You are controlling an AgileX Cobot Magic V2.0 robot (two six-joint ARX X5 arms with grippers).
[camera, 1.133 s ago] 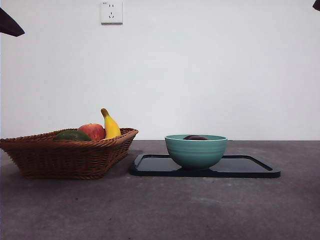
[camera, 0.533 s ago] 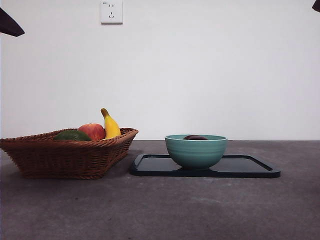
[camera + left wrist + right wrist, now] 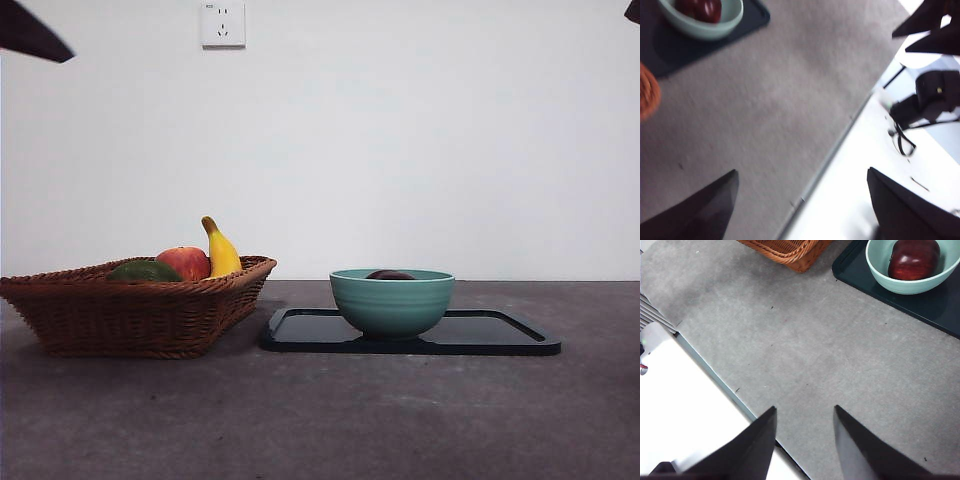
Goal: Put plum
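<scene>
No readable writing is seen. The glossy dark maroon plum [image 3: 913, 259] is held in the ribbed teal ceramic bowl [image 3: 392, 302] on the flat black rectangular tray [image 3: 500, 332]; from the front only its top is shown. The left gripper [image 3: 800, 200] and right gripper [image 3: 805, 432] are spread, empty, above bare grey table [image 3: 320, 420] near its edge.

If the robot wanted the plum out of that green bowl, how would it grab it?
Probably from straight above. The plum sits low inside the bowl, whose wall blocks its sides, so only its rounded top is exposed. Open jaws would come down over its widest part.
</scene>
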